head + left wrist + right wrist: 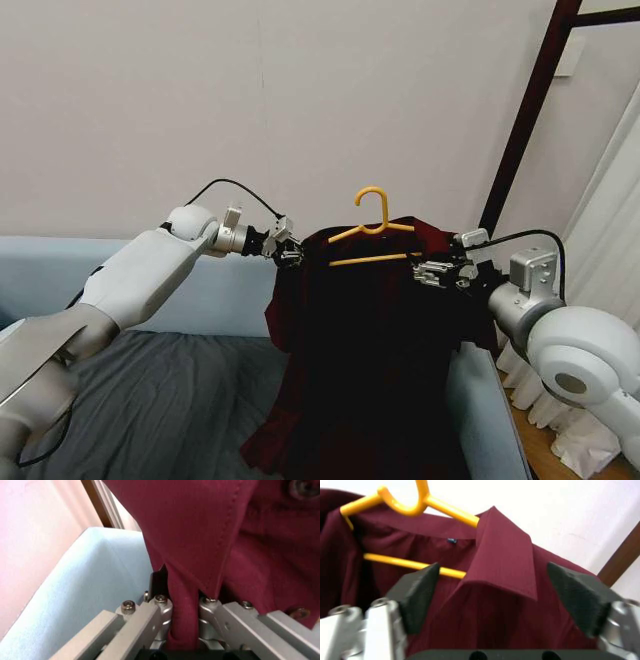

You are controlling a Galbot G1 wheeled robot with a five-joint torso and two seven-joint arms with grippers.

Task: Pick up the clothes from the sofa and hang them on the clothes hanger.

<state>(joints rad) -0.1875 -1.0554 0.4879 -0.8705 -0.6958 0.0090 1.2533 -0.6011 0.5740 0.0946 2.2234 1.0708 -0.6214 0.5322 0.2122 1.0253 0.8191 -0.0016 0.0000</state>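
Observation:
A dark red shirt [360,350] hangs in the air over the sofa, draped on a yellow hanger [372,215] whose hook points up and is caught on nothing. My left gripper [290,255] is shut on the shirt's left shoulder edge; in the left wrist view a fold of red cloth [200,536] runs down between its fingers [162,609]. My right gripper [428,270] is at the shirt's right shoulder, by the end of the hanger bar. In the right wrist view it stands open [493,570], its pads [420,588] wide on either side of the collar [502,555], below the hanger [410,506].
The light blue sofa back [210,295] runs behind, with a grey cover [150,400] on the seat and the sofa's arm [485,410] at the right. A dark wooden rack post [530,110] slants up at the right, with a white curtain [610,220] beyond it.

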